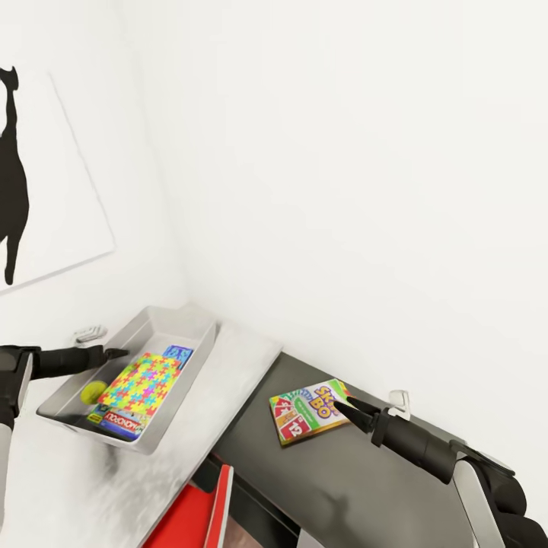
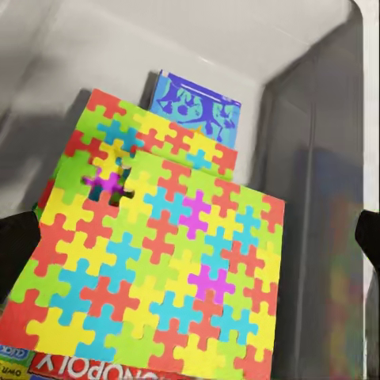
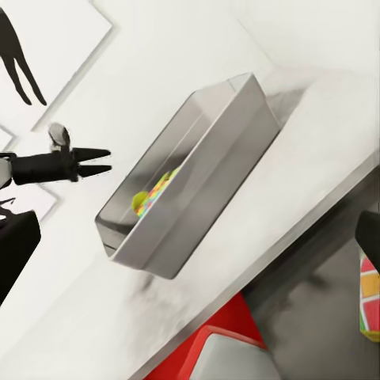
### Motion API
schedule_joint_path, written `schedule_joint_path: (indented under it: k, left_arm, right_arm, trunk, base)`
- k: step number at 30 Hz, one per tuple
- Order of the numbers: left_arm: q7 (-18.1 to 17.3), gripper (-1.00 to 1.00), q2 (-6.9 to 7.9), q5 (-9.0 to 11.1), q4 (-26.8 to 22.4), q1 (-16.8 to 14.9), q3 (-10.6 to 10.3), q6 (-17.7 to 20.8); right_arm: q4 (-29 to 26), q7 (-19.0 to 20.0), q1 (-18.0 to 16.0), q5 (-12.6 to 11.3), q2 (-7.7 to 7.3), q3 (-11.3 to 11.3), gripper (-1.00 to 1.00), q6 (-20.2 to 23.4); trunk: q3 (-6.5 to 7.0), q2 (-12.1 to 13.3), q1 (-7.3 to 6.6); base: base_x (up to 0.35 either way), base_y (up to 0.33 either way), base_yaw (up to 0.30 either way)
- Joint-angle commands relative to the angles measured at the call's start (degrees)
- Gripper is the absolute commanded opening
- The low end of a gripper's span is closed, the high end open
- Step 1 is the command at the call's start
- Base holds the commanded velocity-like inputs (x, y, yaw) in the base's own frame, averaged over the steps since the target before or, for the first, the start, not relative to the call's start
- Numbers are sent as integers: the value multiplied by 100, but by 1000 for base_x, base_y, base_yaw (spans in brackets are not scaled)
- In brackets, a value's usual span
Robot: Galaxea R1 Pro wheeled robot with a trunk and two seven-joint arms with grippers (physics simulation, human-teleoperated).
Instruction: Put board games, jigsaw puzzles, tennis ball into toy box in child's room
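Note:
The light-grey toy box (image 1: pixel 196 364) stands on the white-grey table (image 1: pixel 236 358). In it a jigsaw puzzle (image 1: pixel 142 383) lies on top, over a Monopoly board game (image 1: pixel 122 423) and beside a blue board game (image 1: pixel 178 354) and the tennis ball (image 1: pixel 93 392). My left gripper (image 1: pixel 122 352) hovers open over the box's left rim, and its wrist view looks down on the puzzle (image 2: pixel 166 261). A Skip-Bo board game (image 1: pixel 307 411) lies on the lower dark-grey unit (image 1: pixel 342 487). My right gripper (image 1: pixel 341 404) is open at that board's right edge, its fingers (image 3: pixel 16 253) wide apart.
A white wall runs close behind the table and the side unit. A red object (image 1: pixel 199 517) sits below the table's near edge. A small fitting is mounted on my left wrist, and a clear one is mounted on my right wrist. A black-silhouette picture (image 1: pixel 46 183) hangs on the wall to the left.

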Motion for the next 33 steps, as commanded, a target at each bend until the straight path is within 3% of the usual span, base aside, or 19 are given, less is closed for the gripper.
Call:
schedule_joint_path:
  k: [1,4,7,10,22,26,31,33]
  left_arm:
    - [-255,100,22,-63,-6,-7,21,53]
    - [-1156,100,95,-66,-7,-5,21,121]
    - [-1843,100,107,-70,-8,0,4,144]
    - [-2147,100,96,-67,-8,6,-2,150]
    - [-2544,100,81,-48,-6,34,8,140]
    - [-2884,100,81,-46,-4,54,14,142]
    - [-3693,100,71,-47,-1,104,11,142]
    - [-3859,100,66,-43,9,137,11,134]
  right_arm:
    - [0,6,-4,-21,-1,-4,100,34]
    - [-1,7,-5,-23,-1,-6,100,33]
    - [-1,7,-5,-26,-1,-2,100,1]
    - [0,10,-6,-27,-1,-12,100,-21]
    - [0,8,-6,-28,-1,-12,100,-35]
    - [0,4,-6,-28,-1,-17,100,-36]
    - [0,3,-6,-28,-1,-21,100,-39]
    - [0,0,-6,-28,-1,-21,100,-41]
  trunk:
    - [-4,-11,4]
    - [22,-11,4]
    - [47,-11,4]
    - [72,-11,4]
    - [173,-11,4]
    - [204,-11,4]
    - [218,-11,4]
    - [220,-11,4]
  base:
    - [0,0,-120]
    - [0,0,-126]
    - [0,0,-137]
    - [0,0,-147]
    - [-2,0,-167]
    - [-100,0,-170]
    - [-70,0,-64]
    - [-22,0,-20]
